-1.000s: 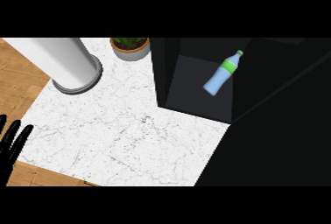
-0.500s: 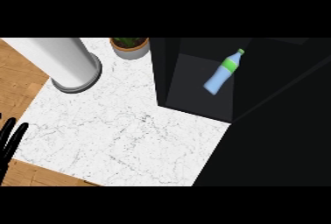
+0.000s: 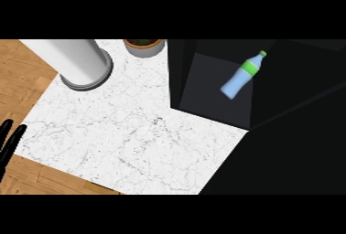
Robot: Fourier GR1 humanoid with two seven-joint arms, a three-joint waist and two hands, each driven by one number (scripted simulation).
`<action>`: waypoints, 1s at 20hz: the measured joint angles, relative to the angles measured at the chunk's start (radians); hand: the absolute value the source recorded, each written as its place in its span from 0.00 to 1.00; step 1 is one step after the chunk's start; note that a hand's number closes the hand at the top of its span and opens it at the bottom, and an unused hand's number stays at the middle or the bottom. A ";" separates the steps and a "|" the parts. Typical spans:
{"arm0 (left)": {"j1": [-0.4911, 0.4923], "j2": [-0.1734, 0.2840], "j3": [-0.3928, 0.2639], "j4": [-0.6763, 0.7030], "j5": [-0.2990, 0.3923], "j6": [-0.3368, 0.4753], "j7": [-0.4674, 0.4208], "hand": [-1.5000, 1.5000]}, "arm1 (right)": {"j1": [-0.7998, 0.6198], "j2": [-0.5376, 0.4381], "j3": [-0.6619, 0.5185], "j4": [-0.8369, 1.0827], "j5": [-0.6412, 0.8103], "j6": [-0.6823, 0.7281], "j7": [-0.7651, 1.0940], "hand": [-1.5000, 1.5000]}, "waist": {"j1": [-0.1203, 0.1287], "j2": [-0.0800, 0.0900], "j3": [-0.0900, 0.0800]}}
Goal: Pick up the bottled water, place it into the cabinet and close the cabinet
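Bottled water (image 3: 240, 76) sits inside the cabinet (image 3: 202, 96). Left hand (image 3: 9, 139) rests released, fingers straight; right hand unseen. You close the door next, swinging clear of the bottle.

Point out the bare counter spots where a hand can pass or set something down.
The marble counter is bare between the white cylinder, the black cabinet and the left hand. Crowded: the back edge, by the cylinder and plant pot.
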 measured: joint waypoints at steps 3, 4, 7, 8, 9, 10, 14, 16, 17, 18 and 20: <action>-0.005 0.002 0.002 0.002 0.001 -0.006 0.000 0.00 | 0.002 0.011 -0.002 0.005 -0.015 -0.004 0.010 1.00 | -0.002 0.001 0.000; -0.005 0.003 0.004 0.004 0.002 -0.007 0.001 0.00 | 0.000 0.015 -0.004 0.005 -0.017 -0.004 0.015 1.00 | -0.003 0.001 0.000; -0.007 0.008 0.008 0.007 0.007 -0.011 0.005 0.00 | -0.030 0.029 -0.010 0.008 -0.019 -0.009 0.036 1.00 | -0.005 -0.004 0.001; -0.008 0.007 0.007 0.008 0.007 -0.011 0.006 0.00 | -0.043 0.033 -0.014 0.009 -0.019 -0.009 0.044 1.00 | -0.006 -0.005 0.001; -0.010 0.009 0.008 0.010 0.008 -0.012 0.008 0.00 | -0.058 0.036 -0.019 0.010 -0.019 -0.010 0.053 1.00 | -0.006 -0.005 0.001; -0.012 0.011 0.010 0.011 0.010 -0.013 0.009 0.00 | -0.073 0.040 -0.021 0.012 -0.019 -0.010 0.063 1.00 | -0.007 -0.006 0.001; -0.016 0.013 0.016 0.021 0.012 -0.014 0.011 0.00 | -0.143 0.057 -0.040 0.037 -0.020 -0.024 0.121 1.00 | -0.007 -0.007 0.002; -0.018 0.012 0.016 0.025 0.015 -0.016 0.012 0.00 | -0.186 0.075 -0.044 0.067 -0.025 -0.033 0.152 1.00 | -0.007 -0.007 0.002; -0.020 0.012 0.016 0.026 0.016 -0.016 0.013 0.00 | -0.207 0.085 -0.046 0.081 -0.029 -0.038 0.166 1.00 | -0.008 -0.007 0.002; -0.020 0.011 0.016 0.028 0.018 -0.017 0.015 0.00 | -0.229 0.096 -0.048 0.097 -0.033 -0.042 0.179 1.00 | -0.008 -0.008 0.002; -0.020 0.011 0.017 0.032 0.021 -0.021 0.015 0.00 | -0.273 0.119 -0.053 0.134 -0.043 -0.051 0.206 1.00 | -0.009 -0.011 0.002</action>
